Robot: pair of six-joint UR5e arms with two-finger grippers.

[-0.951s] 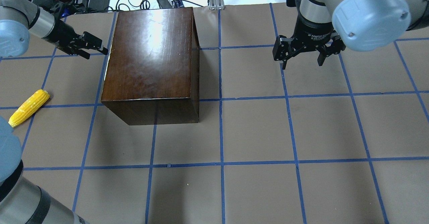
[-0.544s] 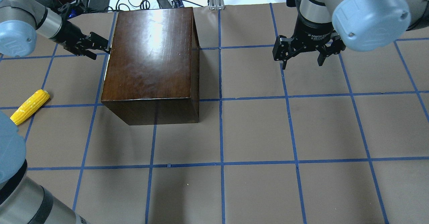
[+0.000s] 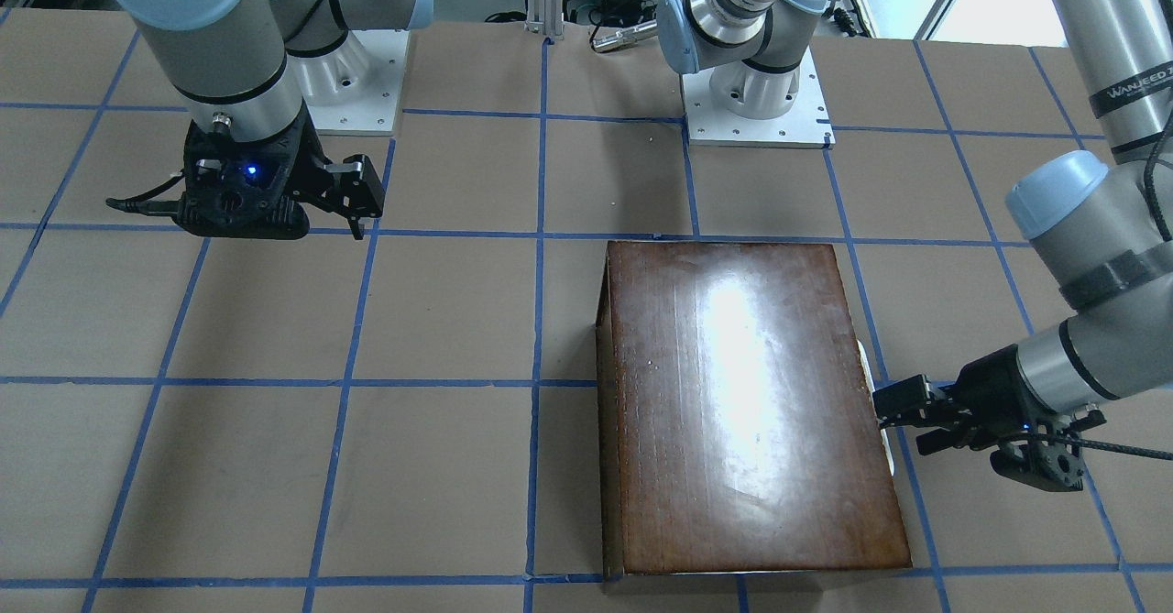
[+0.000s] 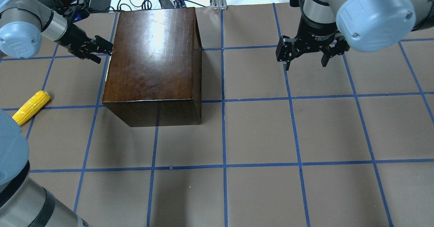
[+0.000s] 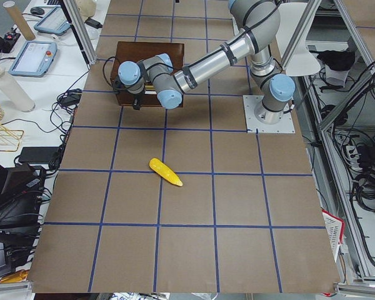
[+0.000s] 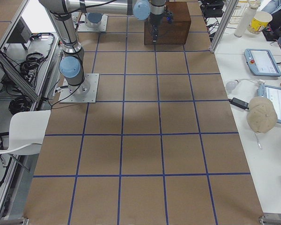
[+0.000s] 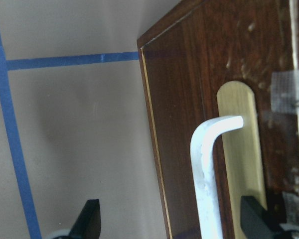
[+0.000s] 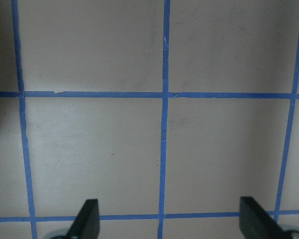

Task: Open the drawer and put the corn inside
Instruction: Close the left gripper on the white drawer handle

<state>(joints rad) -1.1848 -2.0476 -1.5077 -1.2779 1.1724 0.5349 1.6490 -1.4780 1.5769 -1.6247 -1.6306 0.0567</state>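
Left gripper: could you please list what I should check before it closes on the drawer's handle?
1. Is the left gripper open: ok.
2. Is the handle between its fingers, by the left wrist view: ok.
3. Is the drawer shut in the box: ok.
4. Is the corn clear of the drawer's pull path: cannot tell.
5. Is the right gripper open and well apart from the box: ok.

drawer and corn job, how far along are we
Nothing is done yet: the drawer looks shut and the corn lies on the table, apart from the box. In hand: the left gripper is open with the handle between its fingers, not yet closed. Left: grip, pull the drawer out, fetch the corn, place it inside.
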